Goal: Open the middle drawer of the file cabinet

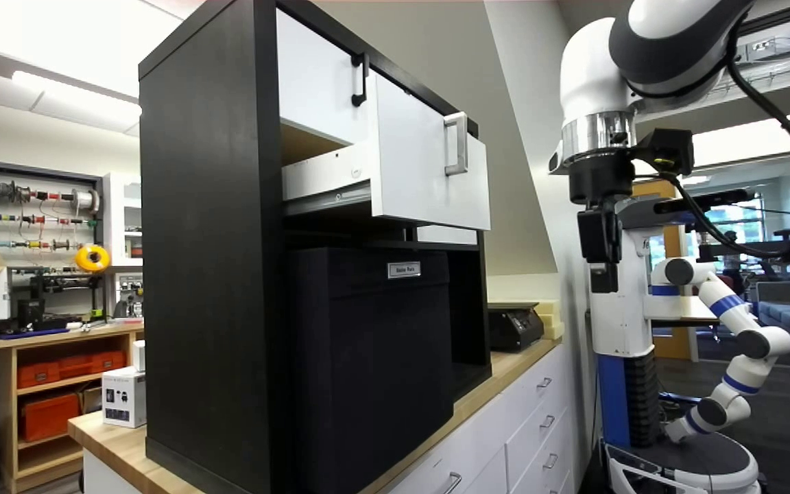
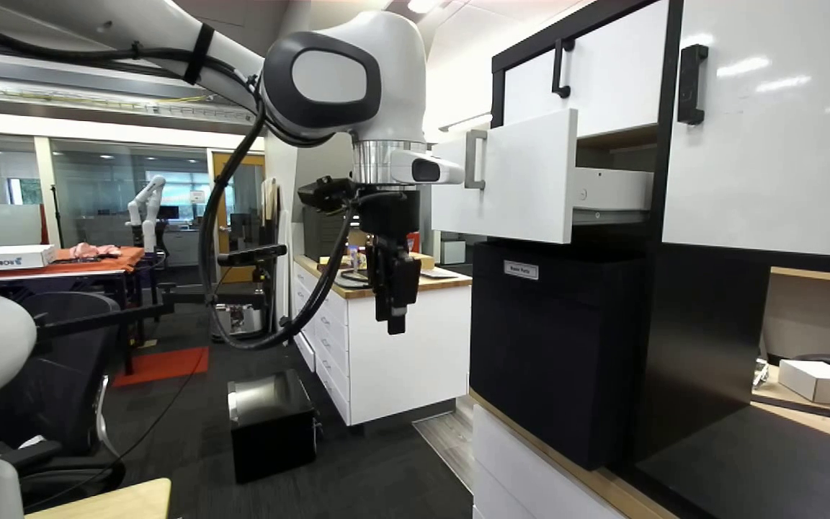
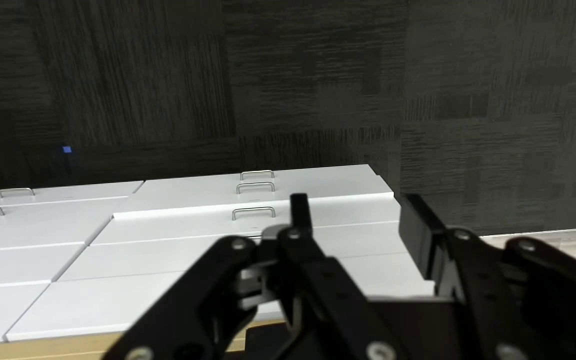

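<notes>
The file cabinet is tall and black, seen in both exterior views (image 1: pixel 199 261) (image 2: pixel 703 346). Its middle drawer, with a white front (image 1: pixel 412 158) (image 2: pixel 527 184), stands pulled out, its side wall and rail showing. A grey bar handle (image 1: pixel 463 144) (image 2: pixel 470 160) is on that front. The top white front (image 1: pixel 313 75) (image 2: pixel 613 68) with a black handle is flush with the frame. My gripper (image 1: pixel 604 274) (image 2: pixel 395 317) hangs fingers down in front of the cabinet, apart from the drawer and lower than its handle. In the wrist view the gripper (image 3: pixel 355 215) is open, nothing between its fingers.
A black bottom front (image 1: pixel 381 357) (image 2: pixel 545 346) with a small label sits below the drawer. Low white cupboards (image 1: pixel 522 425) (image 3: pixel 168 255) with metal handles stand beneath the cabinet. A white door (image 2: pixel 775 144) adjoins it. A black box (image 2: pixel 271 432) lies on the floor.
</notes>
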Available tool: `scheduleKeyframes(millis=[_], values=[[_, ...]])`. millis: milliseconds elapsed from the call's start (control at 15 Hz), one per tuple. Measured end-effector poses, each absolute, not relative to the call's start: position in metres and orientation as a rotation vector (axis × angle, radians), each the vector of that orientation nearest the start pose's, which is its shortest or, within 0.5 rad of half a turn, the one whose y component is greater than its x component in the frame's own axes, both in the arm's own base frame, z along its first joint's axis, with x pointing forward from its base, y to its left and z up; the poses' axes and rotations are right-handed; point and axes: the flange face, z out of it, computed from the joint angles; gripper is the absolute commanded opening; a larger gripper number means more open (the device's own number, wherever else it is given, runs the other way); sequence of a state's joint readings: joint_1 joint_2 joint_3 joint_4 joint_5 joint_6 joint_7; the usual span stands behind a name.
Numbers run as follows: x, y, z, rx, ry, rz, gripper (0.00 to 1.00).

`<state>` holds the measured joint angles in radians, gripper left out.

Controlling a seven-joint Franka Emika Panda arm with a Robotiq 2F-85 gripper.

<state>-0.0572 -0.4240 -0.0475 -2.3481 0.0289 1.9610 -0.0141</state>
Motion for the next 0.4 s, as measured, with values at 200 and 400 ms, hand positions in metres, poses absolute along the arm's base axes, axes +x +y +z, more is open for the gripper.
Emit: scheduleKeyframes(millis=[200,400], values=[[0.423,-0.045,0.507,-3.110,0.146,-0.031,0.98],[0.423,-0.046,0.516,-3.113,0.147,-0.022,0.94]])
